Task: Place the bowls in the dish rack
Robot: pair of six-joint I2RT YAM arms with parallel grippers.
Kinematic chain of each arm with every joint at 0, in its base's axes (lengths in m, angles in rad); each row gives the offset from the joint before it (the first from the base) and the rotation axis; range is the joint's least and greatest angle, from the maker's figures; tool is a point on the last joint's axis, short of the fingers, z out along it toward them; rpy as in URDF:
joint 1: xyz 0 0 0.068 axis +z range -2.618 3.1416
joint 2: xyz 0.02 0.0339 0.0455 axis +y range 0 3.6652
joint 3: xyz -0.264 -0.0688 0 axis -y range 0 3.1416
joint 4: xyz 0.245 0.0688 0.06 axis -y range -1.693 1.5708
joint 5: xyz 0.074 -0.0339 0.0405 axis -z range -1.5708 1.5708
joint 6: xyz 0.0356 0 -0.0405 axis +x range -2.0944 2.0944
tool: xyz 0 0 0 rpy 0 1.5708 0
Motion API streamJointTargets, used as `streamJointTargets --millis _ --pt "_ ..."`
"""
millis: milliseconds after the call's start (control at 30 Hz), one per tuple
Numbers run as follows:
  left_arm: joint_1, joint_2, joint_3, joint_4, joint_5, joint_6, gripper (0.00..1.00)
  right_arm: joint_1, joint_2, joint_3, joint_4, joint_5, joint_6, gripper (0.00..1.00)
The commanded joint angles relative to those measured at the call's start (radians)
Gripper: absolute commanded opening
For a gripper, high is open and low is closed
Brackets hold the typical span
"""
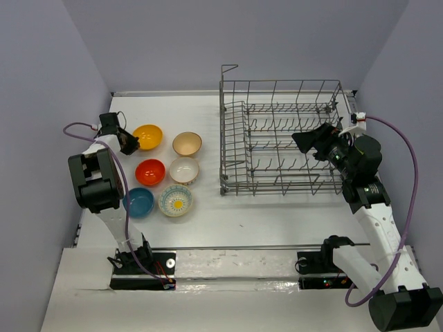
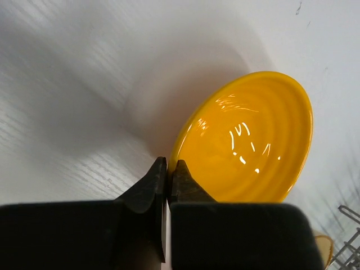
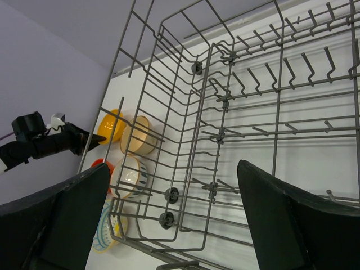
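The left wrist view shows the left gripper (image 2: pixel 169 171) pinching the yellow bowl (image 2: pixel 247 140) at its rim. The right gripper (image 3: pixel 173 167) is spread wide over the dish rack (image 3: pixel 225 103). The other bowls (image 1: pixel 184 170) sit on the table (image 1: pixel 277 214), left of it.

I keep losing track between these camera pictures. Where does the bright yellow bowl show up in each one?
Top external: yellow bowl, upper left, far-left corner of the bowl cluster.
Left wrist: fills centre-right, rim pinched in the left gripper's jaws.
Right wrist: left of centre, behind the dish rack wires.
Shared landmark: the tan bowl right beside it.
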Motion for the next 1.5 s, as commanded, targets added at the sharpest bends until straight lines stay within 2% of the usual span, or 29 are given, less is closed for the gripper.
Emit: streamJointTargets --millis 0,233,433,600,767,833,867,1033,1167,1300,1467 --pt "-0.002 -0.024 0.046 0.018 0.0 0.001 0.01 -0.005 -0.012 0.049 0.003 -0.001 -0.015 1.0" --pt "-0.002 -0.105 0.081 0.025 0.03 0.01 0.0 -0.005 0.004 0.058 0.002 -0.006 -0.018 1.0" --pt "-0.011 -0.235 0.138 0.008 0.005 0.043 0.0 -0.005 0.043 0.09 -0.003 -0.024 -0.031 1.0" --pt "-0.065 -0.353 0.219 -0.044 -0.035 0.092 0.0 -0.005 0.095 0.133 -0.004 -0.055 -0.043 1.0" --pt "-0.224 -0.442 0.334 -0.109 -0.091 0.179 0.0 -0.005 0.152 0.22 -0.027 -0.116 -0.066 1.0" --pt "-0.267 -0.447 0.382 -0.143 -0.087 0.207 0.0 0.004 0.164 0.248 -0.038 -0.118 -0.077 1.0" --pt "-0.33 -0.442 0.426 -0.178 -0.084 0.227 0.0 0.004 0.17 0.263 -0.049 -0.118 -0.081 1.0" --pt "-0.488 -0.43 0.52 -0.261 -0.113 0.28 0.0 0.05 0.215 0.364 -0.064 -0.098 -0.094 1.0" --pt "-0.594 -0.401 0.575 -0.307 -0.165 0.299 0.0 0.151 0.244 0.426 -0.075 -0.044 -0.114 1.0" --pt "-0.703 -0.363 0.626 -0.34 -0.21 0.308 0.0 0.287 0.29 0.49 -0.105 0.075 -0.15 1.0" --pt "-0.806 -0.308 0.693 -0.383 -0.256 0.319 0.0 0.361 0.33 0.516 -0.112 0.158 -0.164 0.99"
